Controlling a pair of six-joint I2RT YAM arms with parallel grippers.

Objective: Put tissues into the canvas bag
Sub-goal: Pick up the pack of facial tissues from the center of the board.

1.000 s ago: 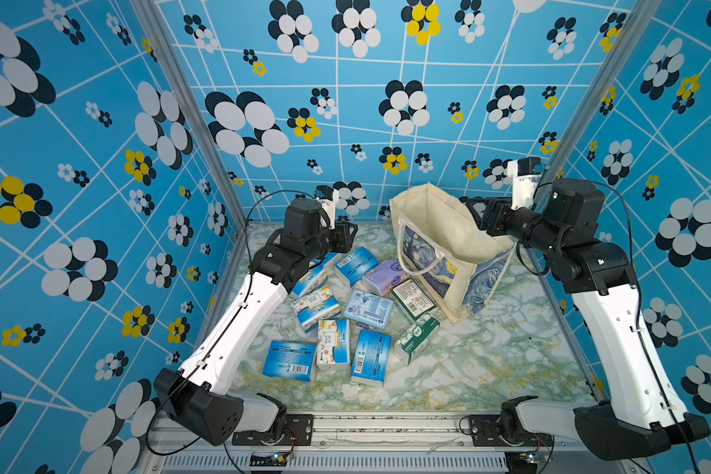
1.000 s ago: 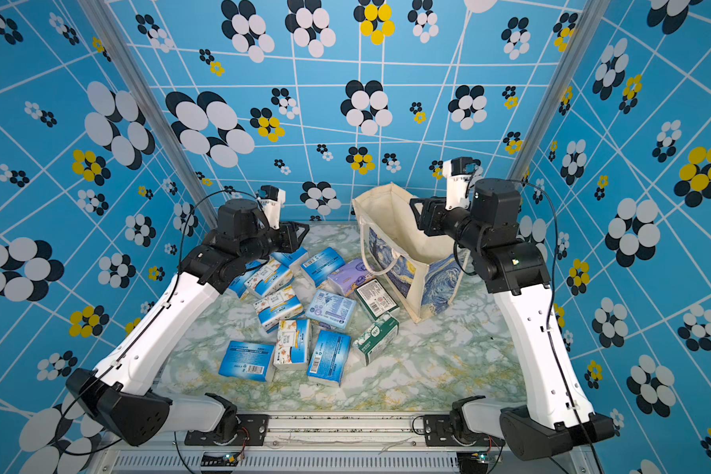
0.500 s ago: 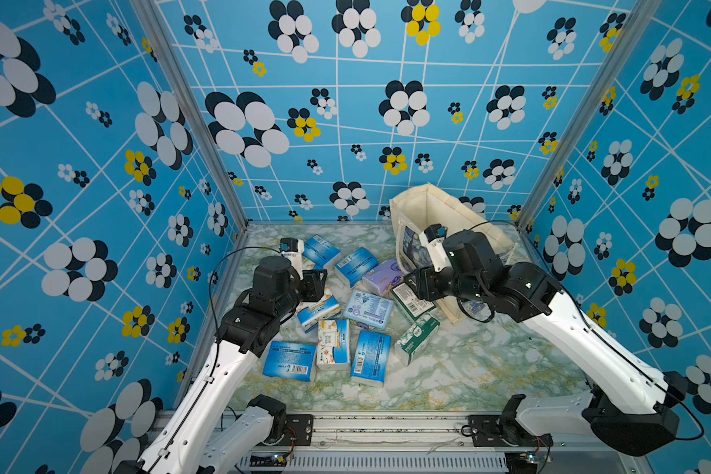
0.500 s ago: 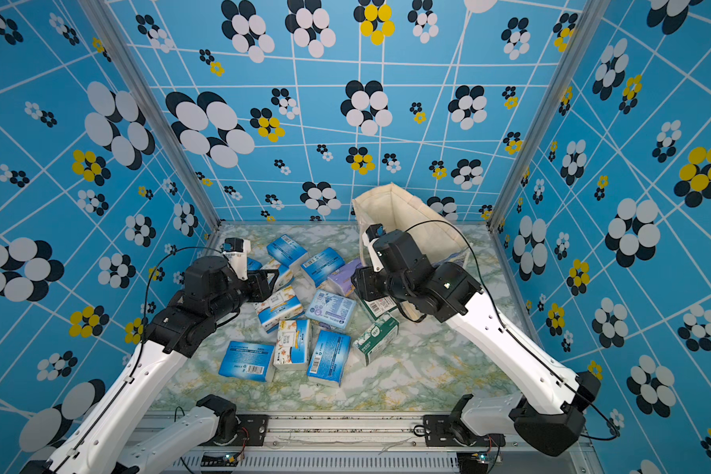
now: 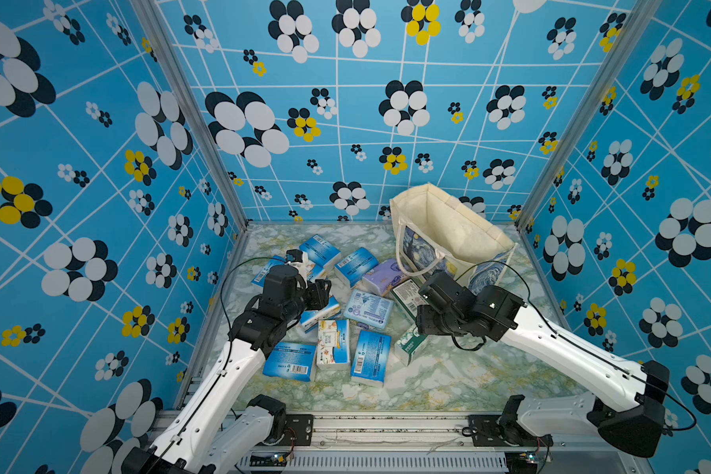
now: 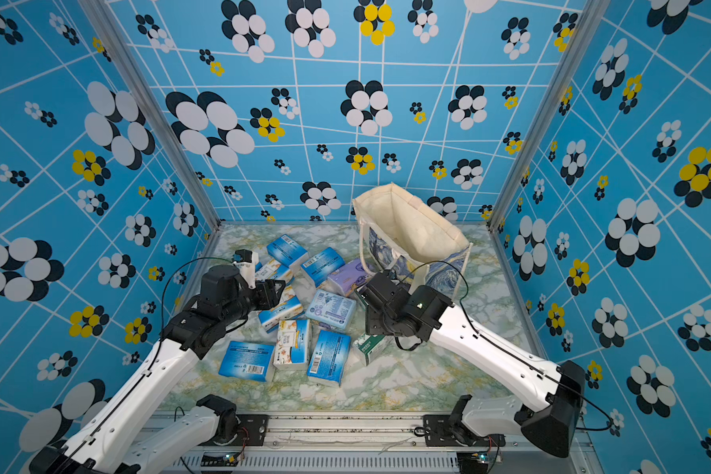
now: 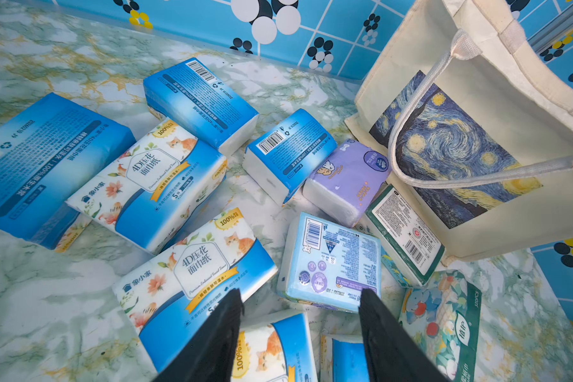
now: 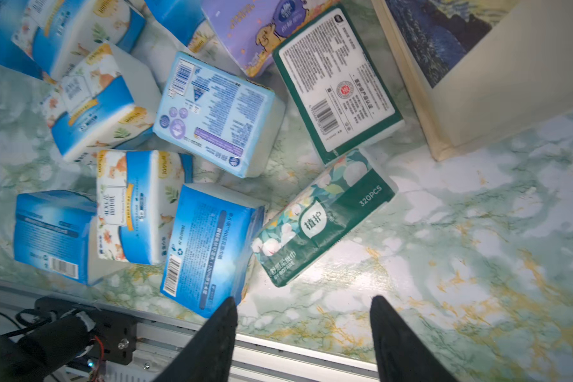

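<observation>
Left tool (image 7: 300, 297): fingers spread, empty, over the tissues (image 5: 366, 310) strewn mid-tabletop (image 5: 448, 381). Cat-print pack (image 7: 192, 274) just beside one finger.
Right tool (image 8: 304, 301): spread, empty, above bare tabletop. Green pack (image 8: 321, 218) just ahead, apart.
Canvas bag (image 5: 448, 230): upright at rear right, mouth open, packs lying near its base.

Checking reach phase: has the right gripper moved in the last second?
Yes. The right gripper left the mouth of the bag and dropped toward the camera, now low in front of it by a green pack.
</observation>
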